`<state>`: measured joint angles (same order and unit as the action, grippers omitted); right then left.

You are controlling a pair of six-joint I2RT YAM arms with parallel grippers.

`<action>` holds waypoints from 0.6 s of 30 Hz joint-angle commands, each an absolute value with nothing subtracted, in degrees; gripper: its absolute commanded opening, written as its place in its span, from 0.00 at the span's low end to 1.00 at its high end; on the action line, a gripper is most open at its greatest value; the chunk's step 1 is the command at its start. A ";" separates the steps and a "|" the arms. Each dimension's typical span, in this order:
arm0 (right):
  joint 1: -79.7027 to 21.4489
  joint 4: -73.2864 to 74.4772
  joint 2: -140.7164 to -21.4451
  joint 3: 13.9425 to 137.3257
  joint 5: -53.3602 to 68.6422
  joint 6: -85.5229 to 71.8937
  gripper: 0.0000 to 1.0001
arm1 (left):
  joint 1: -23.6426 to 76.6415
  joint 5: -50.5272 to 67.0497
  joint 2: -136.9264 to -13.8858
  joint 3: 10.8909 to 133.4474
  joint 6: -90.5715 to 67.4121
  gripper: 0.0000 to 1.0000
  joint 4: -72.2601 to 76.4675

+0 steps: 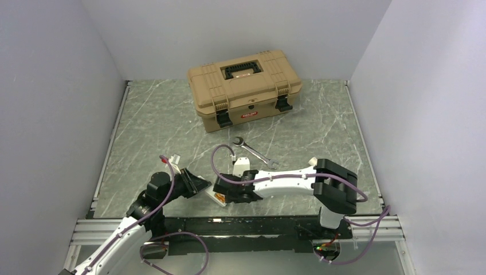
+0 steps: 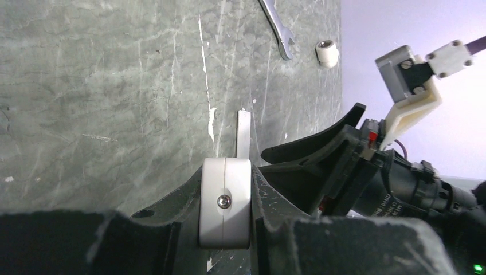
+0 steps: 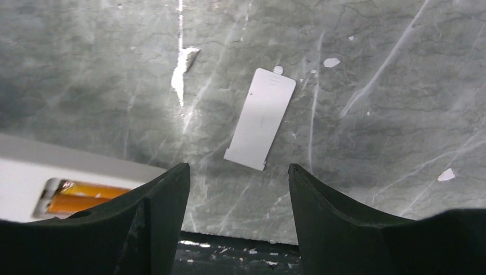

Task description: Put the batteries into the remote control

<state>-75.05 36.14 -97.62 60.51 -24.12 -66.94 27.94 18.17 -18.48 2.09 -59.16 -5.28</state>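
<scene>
The white remote control point(image 2: 224, 200) is held end-on, with my left gripper point(image 2: 224, 172) shut on it. In the right wrist view it lies at the left edge point(image 3: 34, 172), recess point(image 3: 80, 197) facing up. Two orange batteries lie in the recess. A thin grey cover plate point(image 3: 261, 117) lies flat on the table just beyond my right gripper point(image 3: 238, 169), which is open with nothing between its fingers. From above, the two grippers meet at the table's near edge, left point(image 1: 198, 186) and right point(image 1: 219, 193), with the remote point(image 1: 218, 199) between them.
A steel wrench point(image 1: 255, 152) lies past the grippers, and a small white cylinder point(image 1: 313, 161) sits to its right. A tan toolbox point(image 1: 243, 89) stands shut at the back. The table's front edge and black rail point(image 1: 240, 223) run right below the grippers.
</scene>
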 commanded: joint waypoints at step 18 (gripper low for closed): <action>-73.80 41.37 -100.04 58.75 -26.77 -70.77 0.61 | 27.33 19.35 -18.16 2.46 -59.06 0.01 -3.86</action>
